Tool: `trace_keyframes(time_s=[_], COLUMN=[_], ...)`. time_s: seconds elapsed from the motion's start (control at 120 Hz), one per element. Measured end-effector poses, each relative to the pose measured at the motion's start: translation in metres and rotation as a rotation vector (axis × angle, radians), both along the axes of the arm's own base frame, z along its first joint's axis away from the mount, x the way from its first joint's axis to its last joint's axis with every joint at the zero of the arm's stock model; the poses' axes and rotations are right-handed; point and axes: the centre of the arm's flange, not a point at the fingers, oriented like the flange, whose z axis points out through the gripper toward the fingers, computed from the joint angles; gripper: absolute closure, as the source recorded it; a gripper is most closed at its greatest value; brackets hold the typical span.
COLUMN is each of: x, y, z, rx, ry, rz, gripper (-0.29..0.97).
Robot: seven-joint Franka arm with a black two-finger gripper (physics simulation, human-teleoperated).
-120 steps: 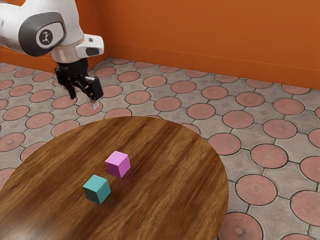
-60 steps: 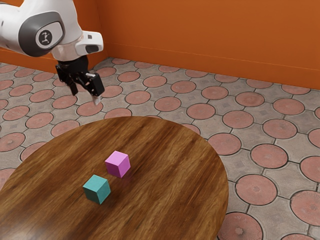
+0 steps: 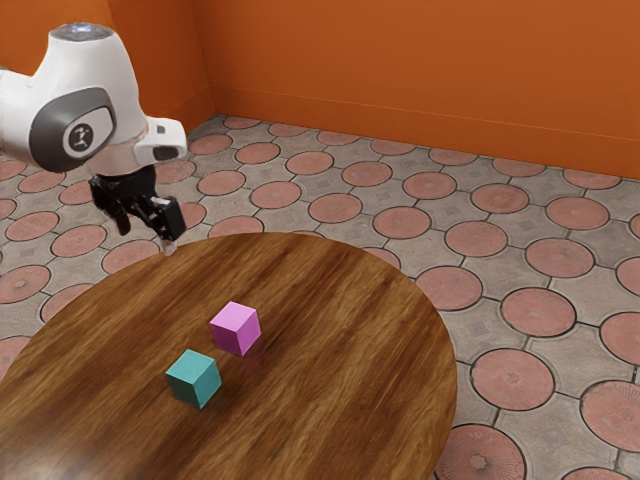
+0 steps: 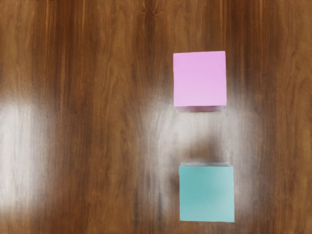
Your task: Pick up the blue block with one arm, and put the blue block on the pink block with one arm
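The blue block (image 3: 193,378), teal-blue in colour, sits on the round wooden table (image 3: 330,300) near its front left. The pink block (image 3: 236,327) stands just behind it and slightly toward the exterior view's right, a small gap between them. My gripper (image 3: 148,234) hangs open and holds nothing, over the table's far left edge, well above and behind both blocks. In the wrist view the pink block (image 4: 200,79) and the blue block (image 4: 206,192) lie apart on the wood (image 4: 73,122), seen from straight above.
The table's rim curves away on the exterior view's right, with tiled floor (image 3: 500,260) beyond it. An orange wall (image 3: 420,60) runs along the back. Bare wood surrounds the two blocks.
My arm has swung toward the exterior view's left and come down, bringing the gripper to the table's far left edge. Both blocks stay where they were.
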Motion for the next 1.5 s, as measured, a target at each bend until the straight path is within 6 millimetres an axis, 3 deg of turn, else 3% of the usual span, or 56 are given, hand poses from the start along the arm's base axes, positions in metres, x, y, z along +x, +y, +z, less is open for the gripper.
trace_keyframes(time_s=[0.133,0.258,0.392,0.85,0.992,1.5], x=[-0.002,0.005,-0.001,-0.003,-0.009,-0.015], y=[-0.011,-0.009,-0.006,-0.005,-0.004,-0.001], z=[-0.018,-0.074,-0.116,-0.204,-0.223,-0.26], rx=[-0.008,-0.043,-0.055,-0.123,-0.131,-0.146], ry=[0.011,0.08,0.084,0.065,0.095,0.16], rz=[-0.01,-0.007,-0.007,0.011,0.016,0.019], gripper=[0.0,0.0,0.0,0.0,0.0,0.0])
